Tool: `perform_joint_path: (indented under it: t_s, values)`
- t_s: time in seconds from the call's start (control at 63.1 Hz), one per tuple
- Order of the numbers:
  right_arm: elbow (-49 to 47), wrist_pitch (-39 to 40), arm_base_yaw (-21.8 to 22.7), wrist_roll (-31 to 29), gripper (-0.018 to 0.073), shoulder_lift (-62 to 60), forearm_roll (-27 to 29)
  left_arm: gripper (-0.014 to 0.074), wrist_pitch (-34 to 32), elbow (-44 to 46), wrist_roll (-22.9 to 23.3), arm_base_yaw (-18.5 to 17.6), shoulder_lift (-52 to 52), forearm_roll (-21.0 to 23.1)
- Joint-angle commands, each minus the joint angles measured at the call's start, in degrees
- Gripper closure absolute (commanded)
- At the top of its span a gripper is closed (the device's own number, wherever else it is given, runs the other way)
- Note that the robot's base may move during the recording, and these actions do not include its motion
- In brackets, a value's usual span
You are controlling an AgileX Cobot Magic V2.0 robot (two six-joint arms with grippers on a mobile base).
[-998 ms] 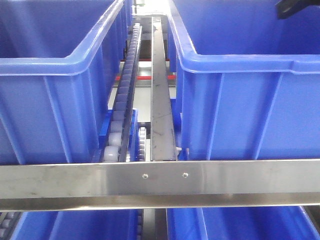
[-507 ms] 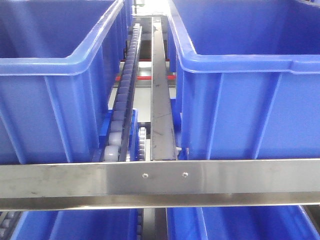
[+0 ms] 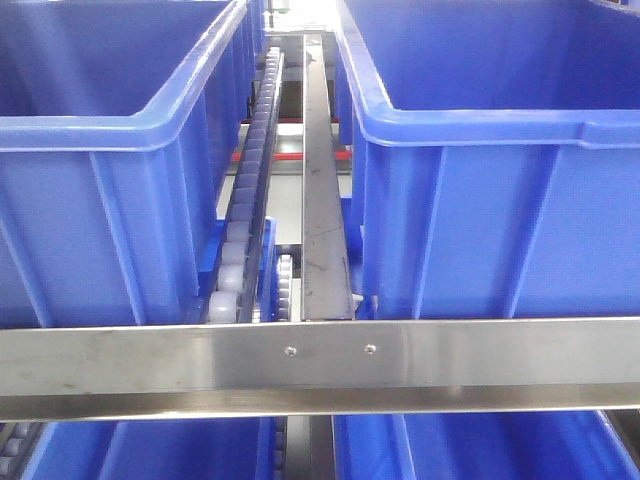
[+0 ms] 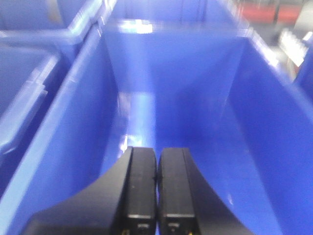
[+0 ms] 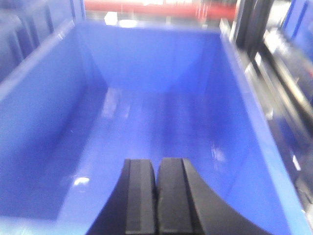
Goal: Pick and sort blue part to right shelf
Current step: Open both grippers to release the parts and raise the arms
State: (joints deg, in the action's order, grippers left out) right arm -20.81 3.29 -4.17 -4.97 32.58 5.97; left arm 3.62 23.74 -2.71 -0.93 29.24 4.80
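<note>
The blue part is out of view in every frame. The right shelf shows in the front view as a steel front rail (image 3: 330, 365) with two screws, grey roller tracks (image 3: 248, 205) and large blue bins. My left gripper (image 4: 157, 152) is shut with nothing between its black fingers, and it hangs over the inside of a blue bin (image 4: 181, 78). My right gripper (image 5: 157, 164) is also shut and empty, above the bare floor of another blue bin (image 5: 161, 112). Neither arm shows in the front view.
Two big blue bins (image 3: 110, 180) (image 3: 500, 180) stand side by side on the rack with a steel divider rail (image 3: 320, 200) between them. More blue bins (image 3: 150, 450) sit on the level below. A dark frame post (image 5: 249, 22) stands beyond the right-hand bin.
A dark piece of the arm seen at the top right corner of the front view one second ago has left the frame. The rack and bins have not moved.
</note>
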Motion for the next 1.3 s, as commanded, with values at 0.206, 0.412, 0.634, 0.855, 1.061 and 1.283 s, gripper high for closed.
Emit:
perform_joint_path:
  t_s: [0.206,0.412,0.634,0.855,1.061,1.283]
  values:
    - [5.3,5.9,0.5,-0.2,0.0502,-12.2,0.2,0.0463,-4.9,-7.9,0.0,0.0,-17.5,0.5]
    - [5.5,5.7,0.5,-0.2,0.0502,-14.0,0.2,0.0463,-4.2,-8.5,0.0,0.0,-21.6,0.5]
    - [5.5,5.5,0.5,-0.2,0.0502,-14.0,0.2,0.0463,-4.2,-8.5,0.0,0.0,-21.6,0.5]
    - [5.8,5.7,0.5,-0.2,0.0502,-14.1,0.2,0.0463,-4.2,-8.5,0.0,0.0,-21.6,0.5]
    - [8.9,5.2,0.5,-0.2,0.0502,-19.3,0.1,0.0463,-4.2,-8.5,0.0,0.0,-21.6,0.5]
    - [17.1,5.6,0.5,-0.2,0.0502,-29.8,-0.7,0.0463,-4.2,-8.5,0.0,0.0,-21.6,0.5]
